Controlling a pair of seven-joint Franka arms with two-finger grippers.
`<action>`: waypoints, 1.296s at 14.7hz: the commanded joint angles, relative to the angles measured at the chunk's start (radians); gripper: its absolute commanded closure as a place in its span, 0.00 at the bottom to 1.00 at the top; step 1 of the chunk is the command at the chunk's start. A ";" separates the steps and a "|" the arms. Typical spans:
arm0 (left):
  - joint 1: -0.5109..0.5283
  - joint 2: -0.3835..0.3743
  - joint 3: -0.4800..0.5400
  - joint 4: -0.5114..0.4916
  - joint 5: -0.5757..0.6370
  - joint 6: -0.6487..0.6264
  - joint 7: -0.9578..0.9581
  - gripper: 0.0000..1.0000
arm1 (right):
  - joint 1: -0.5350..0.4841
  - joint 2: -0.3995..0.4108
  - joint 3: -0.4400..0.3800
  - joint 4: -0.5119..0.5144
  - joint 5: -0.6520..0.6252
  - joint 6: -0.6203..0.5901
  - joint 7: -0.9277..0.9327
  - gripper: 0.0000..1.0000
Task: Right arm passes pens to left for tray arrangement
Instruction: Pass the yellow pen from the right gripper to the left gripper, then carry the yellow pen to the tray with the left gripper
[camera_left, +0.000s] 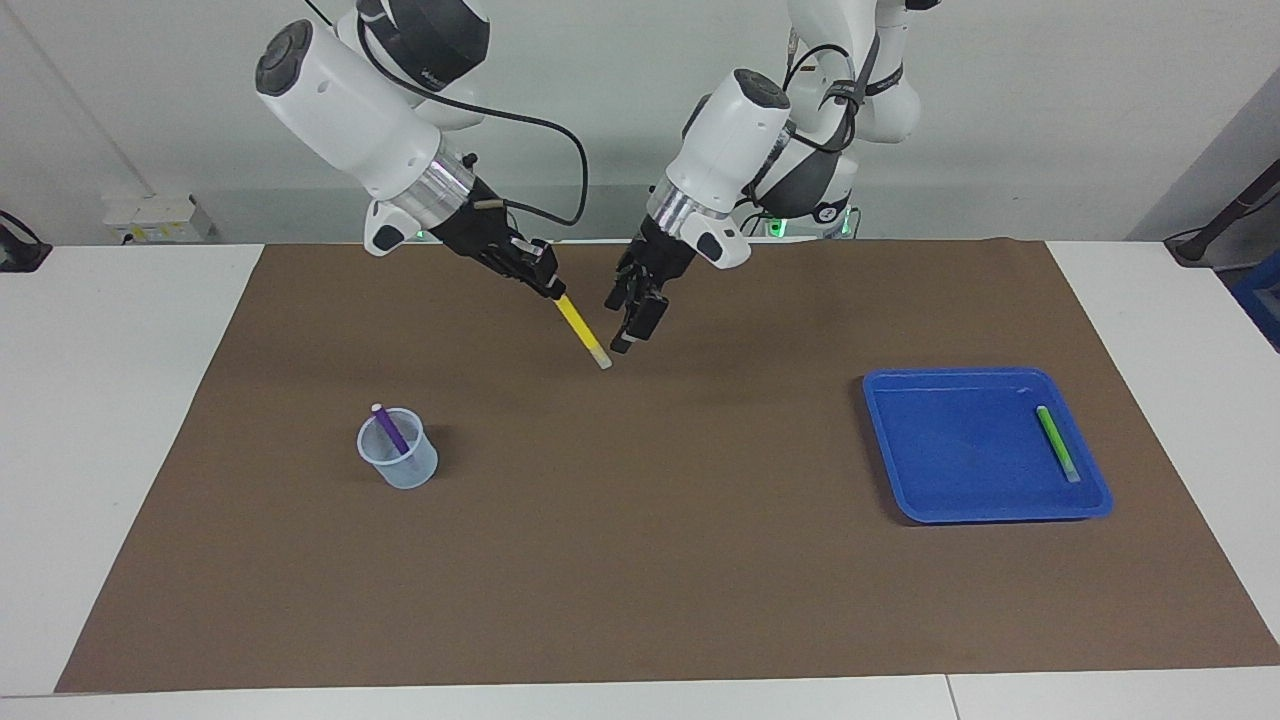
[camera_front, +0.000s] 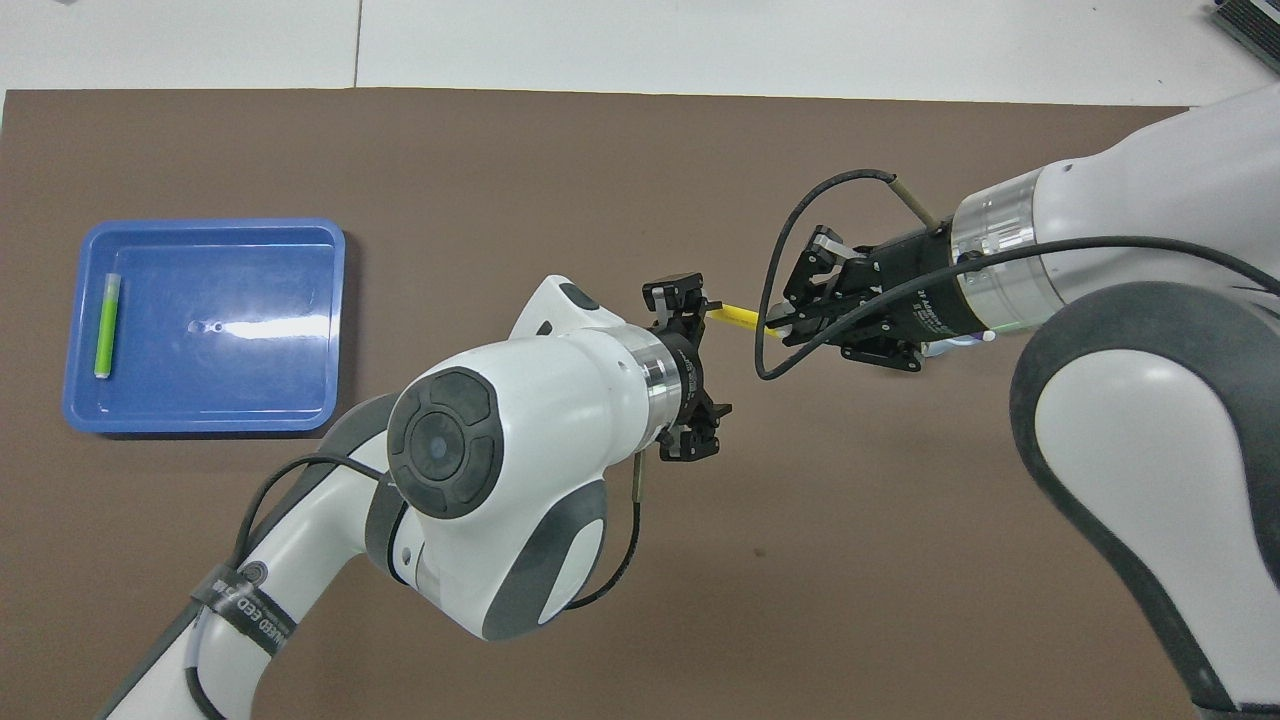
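Our right end effector (camera_left: 548, 284) pinches the yellow pen (camera_left: 582, 334) by its upper end, over the middle of the surface (camera_left: 640, 560), pale tip slanting toward five o'clock in the facing view. Our left end effector (camera_left: 632, 318) hangs just beside that tip, fingers spread. We judge that closing off-centre could knock the pen askew; releasing early could drop it. The green pen (camera_left: 1056, 442) lies in the tray (camera_left: 905, 500); the purple pen (camera_left: 389, 428) stands in the cup (camera_left: 400, 465).
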 joint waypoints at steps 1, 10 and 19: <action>-0.012 0.026 0.011 0.026 -0.021 0.030 -0.027 0.00 | -0.014 -0.011 0.002 -0.016 0.031 0.012 -0.002 0.87; -0.035 0.054 0.013 0.027 -0.020 0.211 -0.117 0.09 | 0.000 -0.011 0.002 -0.023 0.031 0.035 -0.002 0.87; -0.035 0.057 0.013 0.030 -0.001 0.199 -0.099 0.84 | 0.003 -0.018 0.002 -0.036 0.029 0.035 -0.004 0.86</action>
